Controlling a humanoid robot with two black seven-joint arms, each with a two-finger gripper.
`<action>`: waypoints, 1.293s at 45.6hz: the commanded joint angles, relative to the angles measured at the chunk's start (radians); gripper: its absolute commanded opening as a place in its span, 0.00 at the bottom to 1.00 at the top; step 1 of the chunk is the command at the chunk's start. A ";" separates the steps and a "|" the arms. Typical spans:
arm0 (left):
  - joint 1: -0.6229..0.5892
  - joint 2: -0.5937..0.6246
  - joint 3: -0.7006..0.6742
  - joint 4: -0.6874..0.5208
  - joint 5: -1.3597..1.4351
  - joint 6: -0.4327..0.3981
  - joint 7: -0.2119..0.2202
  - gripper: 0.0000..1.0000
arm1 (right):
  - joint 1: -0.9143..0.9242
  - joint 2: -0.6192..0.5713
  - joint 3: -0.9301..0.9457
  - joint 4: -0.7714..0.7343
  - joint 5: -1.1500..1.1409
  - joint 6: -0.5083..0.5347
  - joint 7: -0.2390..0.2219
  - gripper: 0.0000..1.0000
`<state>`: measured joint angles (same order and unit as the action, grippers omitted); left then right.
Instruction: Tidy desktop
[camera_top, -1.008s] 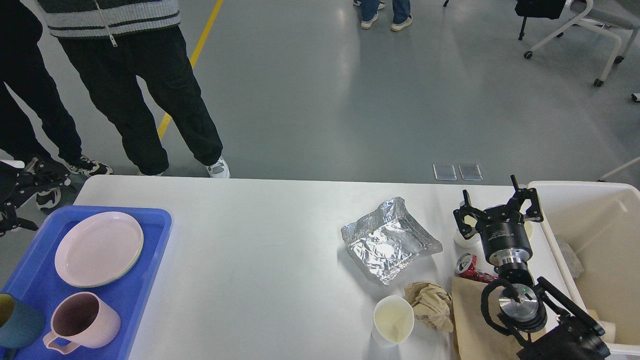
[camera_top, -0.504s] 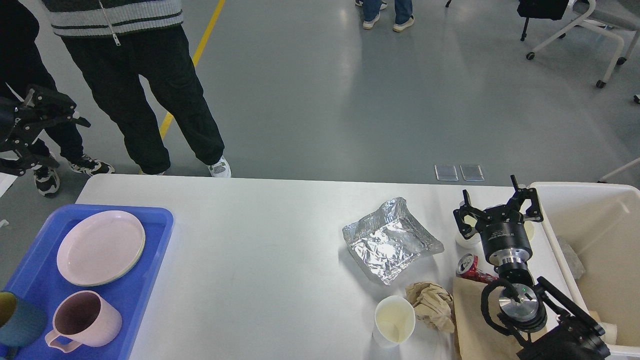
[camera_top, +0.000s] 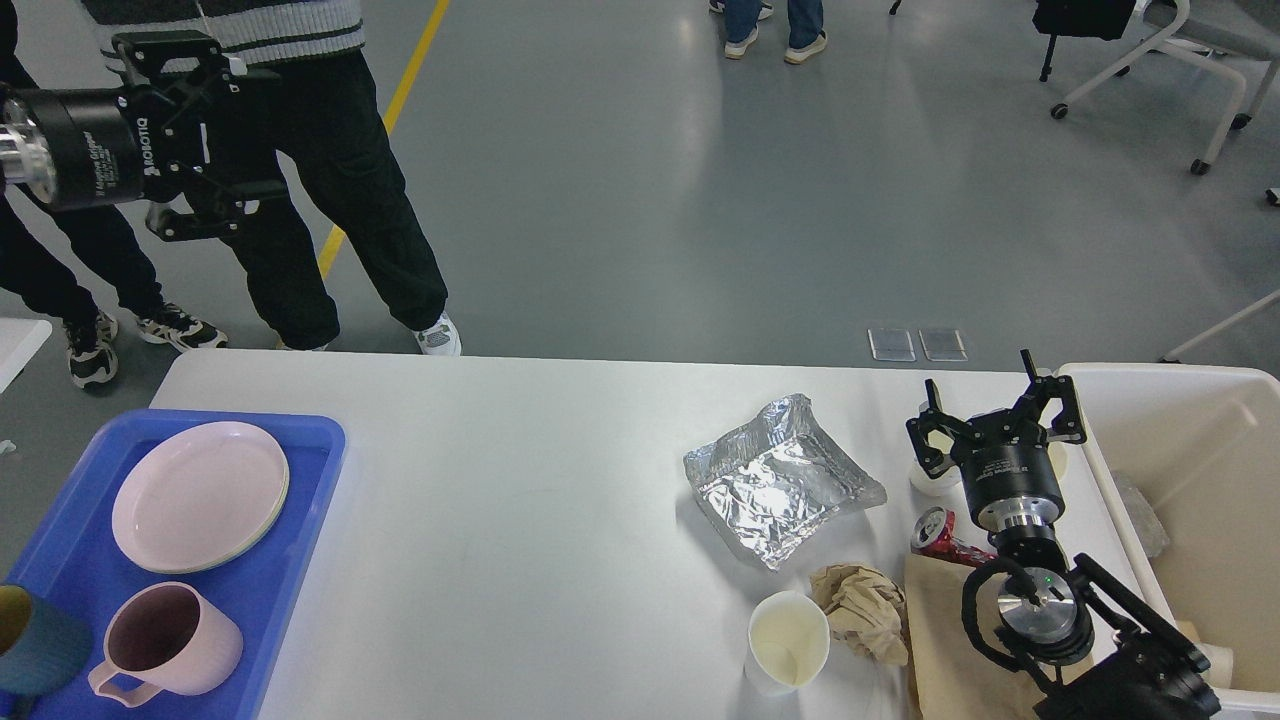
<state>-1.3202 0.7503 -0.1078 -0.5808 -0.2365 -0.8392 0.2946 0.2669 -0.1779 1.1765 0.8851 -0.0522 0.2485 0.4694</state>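
The white desktop (camera_top: 520, 500) carries litter on its right side: a crumpled foil tray (camera_top: 780, 480), a crushed red can (camera_top: 938, 535), a ball of brown paper (camera_top: 862, 608), a white paper cup (camera_top: 788, 642), a brown paper sheet (camera_top: 938, 650) and a small white cup (camera_top: 926, 480). My right gripper (camera_top: 998, 412) is open and empty, hanging just above the small white cup and the can near the bin. My left gripper (camera_top: 255, 135) is open and empty. It is raised high at the upper left, beyond the table's far edge, in front of a person's legs.
A blue tray (camera_top: 310, 470) at the front left holds a pink plate (camera_top: 200, 495), a pink mug (camera_top: 165, 640) and a dark teal cup (camera_top: 35, 645). A cream bin (camera_top: 1180, 430) stands at the table's right end. People (camera_top: 330, 230) stand behind the far left corner.
My left arm has swung up from low beside the table's left edge and to the right, ending high at the upper left. The right arm and the litter have not moved.
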 joint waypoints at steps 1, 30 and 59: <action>0.171 -0.077 -0.280 0.013 0.002 0.144 -0.038 0.96 | 0.000 0.000 0.000 0.000 0.000 0.000 0.000 1.00; 0.953 -0.365 -1.234 -0.542 0.400 0.631 -0.227 0.96 | 0.000 0.000 0.000 0.002 -0.001 0.000 0.000 1.00; 1.115 -0.497 -1.466 -0.694 0.568 0.712 -0.337 0.96 | 0.000 0.000 0.000 0.002 0.000 0.000 0.000 1.00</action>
<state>-0.2073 0.2595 -1.5532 -1.3013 0.3408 -0.1271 -0.0538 0.2669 -0.1779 1.1765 0.8867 -0.0522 0.2486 0.4694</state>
